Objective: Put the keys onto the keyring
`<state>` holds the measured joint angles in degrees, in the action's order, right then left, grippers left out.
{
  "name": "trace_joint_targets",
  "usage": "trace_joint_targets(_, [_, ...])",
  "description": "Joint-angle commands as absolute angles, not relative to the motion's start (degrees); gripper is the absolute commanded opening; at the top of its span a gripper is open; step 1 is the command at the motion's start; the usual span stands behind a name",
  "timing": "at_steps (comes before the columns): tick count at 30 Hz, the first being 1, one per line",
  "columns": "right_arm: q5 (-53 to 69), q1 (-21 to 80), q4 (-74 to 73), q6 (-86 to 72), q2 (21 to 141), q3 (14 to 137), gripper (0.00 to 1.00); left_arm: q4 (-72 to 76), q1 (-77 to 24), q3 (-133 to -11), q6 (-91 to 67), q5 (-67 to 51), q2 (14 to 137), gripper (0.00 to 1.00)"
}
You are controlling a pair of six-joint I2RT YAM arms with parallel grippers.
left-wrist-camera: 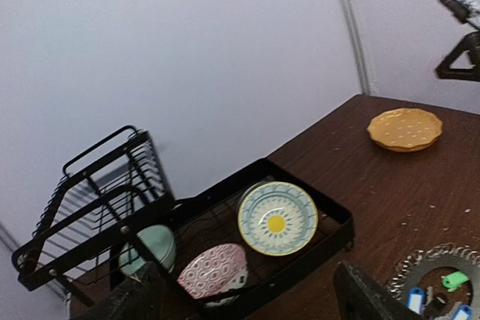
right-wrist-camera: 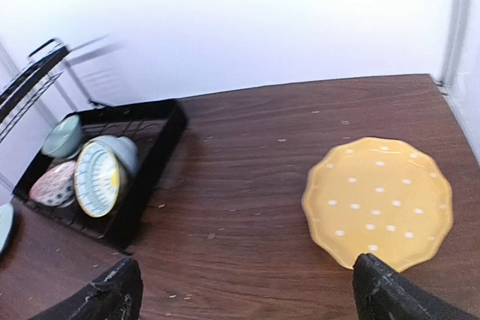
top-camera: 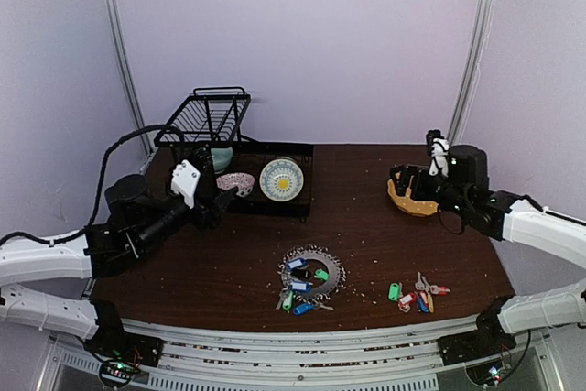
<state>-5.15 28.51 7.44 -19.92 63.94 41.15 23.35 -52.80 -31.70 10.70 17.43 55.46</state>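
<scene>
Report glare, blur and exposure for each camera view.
Top external: even light, no glare, but the keyring on the dark table is small and soft. Left wrist: mildly blurred throughout. Right wrist: wall blown out white, dish rack smeared, yellow plate sharp.

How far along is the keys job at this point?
Barely started. Done: nothing I can confirm; the keyring lies flat near the table's front edge. In hand: nothing; the left hand and right hand are open and empty, raised near the dish rack and orange plate. Left: the keys lie apart, right of the keyring, to be picked up and attached.
</scene>
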Motion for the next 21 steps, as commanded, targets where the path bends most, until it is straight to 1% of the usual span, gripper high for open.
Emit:
trace_joint_targets(1, [-12.18,18.35,10.37,-22.13,56.15,33.66,1.00,21.02,-46.05,-35.89,3.29,29.10,58.67,0.81])
trace_joint_targets(3, [-12.02,12.37,13.13,-23.92,54.04,30.17,1.00,17.73,-42.21,-37.29,-0.90,31.29,59.80,0.82])
trace_joint_targets(6, [-11.75,4.75,17.32,-26.09,52.91,25.45,1.00,15.62,-33.49,-36.97,-7.98,29.93,59.46,0.83])
trace_joint_targets(9, [-16.37,2.44,23.24,-28.08,54.05,21.48,1.00,10.92,-23.39,-36.35,-17.20,25.31,59.18,0.83])
trace_joint_targets(11, [-20.31,2.37,24.48,-29.28,55.76,20.70,1.00,8.62,-18.70,-35.25,-22.60,26.34,58.80,0.83])
trace_joint_targets(15, [-26.78,2.37,24.42,-30.95,59.09,20.24,1.00,14.26,-17.68,-27.68,-25.01,35.02,56.16,0.83])
trace_joint_targets(21, [-26.63,2.37,30.38,-26.93,59.02,16.53,1.00,25.23,-17.31,-18.01,-26.59,43.63,56.34,0.83])
